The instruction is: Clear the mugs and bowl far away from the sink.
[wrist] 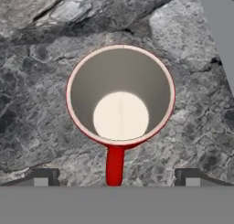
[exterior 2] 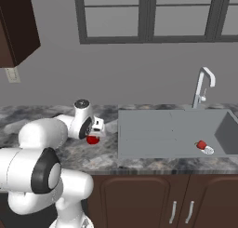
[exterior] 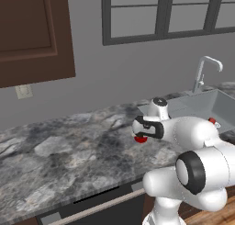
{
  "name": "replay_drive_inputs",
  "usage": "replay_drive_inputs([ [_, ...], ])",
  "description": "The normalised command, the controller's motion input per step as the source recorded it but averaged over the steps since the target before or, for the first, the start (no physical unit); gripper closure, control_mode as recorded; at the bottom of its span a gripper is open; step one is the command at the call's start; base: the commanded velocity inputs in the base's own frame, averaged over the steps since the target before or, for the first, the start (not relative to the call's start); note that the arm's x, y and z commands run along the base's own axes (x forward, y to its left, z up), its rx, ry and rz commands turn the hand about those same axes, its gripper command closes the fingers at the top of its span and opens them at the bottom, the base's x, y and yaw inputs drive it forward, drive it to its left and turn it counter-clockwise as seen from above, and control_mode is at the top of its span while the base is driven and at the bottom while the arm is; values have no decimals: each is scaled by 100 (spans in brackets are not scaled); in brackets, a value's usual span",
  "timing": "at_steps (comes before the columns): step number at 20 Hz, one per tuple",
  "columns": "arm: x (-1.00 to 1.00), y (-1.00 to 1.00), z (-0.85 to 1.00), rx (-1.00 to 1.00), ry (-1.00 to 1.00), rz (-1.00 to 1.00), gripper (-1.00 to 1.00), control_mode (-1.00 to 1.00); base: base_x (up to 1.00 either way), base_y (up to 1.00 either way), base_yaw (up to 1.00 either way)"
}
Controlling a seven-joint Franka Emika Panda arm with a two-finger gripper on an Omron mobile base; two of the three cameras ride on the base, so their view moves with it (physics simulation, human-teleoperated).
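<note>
In the left base view, the white arm reached over the marbled grey counter (exterior: 69,150), and the gripper (exterior: 140,136) hung just above a red mug (exterior: 141,139), of which only a small red patch peeked out below the hand. The mug stood on the counter just left of the grey sink (exterior: 215,104), whose silver faucet (exterior: 204,72) rose at the far side against the wall. A small red thing (exterior: 212,121) showed at the sink behind the arm's white body; it was too small to name.

In the right base view, the red mug (exterior 2: 93,139) sat on the counter (exterior 2: 107,159) under the gripper (exterior 2: 94,134), near the sink's (exterior 2: 162,134) left edge but apart from it. On the sink's flat floor, near its right side wall, lay a small red and white object (exterior 2: 203,146).

In the hand view, the camera looked straight down into the red mug (wrist: 120,99): a red rim, grey inner wall, pale round bottom, and a red handle pointing toward the gripper (wrist: 116,181). The jaws stood released and spread wide, one dark tip (wrist: 43,177) on each side of the handle, touching nothing. A corner of the sink (wrist: 221,26) showed at the upper right.
</note>
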Motion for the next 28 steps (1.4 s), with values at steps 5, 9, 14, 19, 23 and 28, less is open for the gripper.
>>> replay_drive_inputs([
  [5, 3, 0, -19, 0, 0, 0, -100, -100, 0, 0, 0],
  [9, 0, 0, -14, 0, 0, -1, -100, -100, 0, 0, 0],
  [14, 0, 0, -23, 0, 1, -1, -100, -100, 0, 0, 0],
  [19, 0, 13, -28, 0, 0, 0, 100, -100, 0, 0, 0],
  [23, 0, 2, -14, 0, 0, 0, 100, -100, 0, 0, 0],
  [28, 3, 0, -7, 0, 0, 0, 100, -100, 0, 0, 0],
])
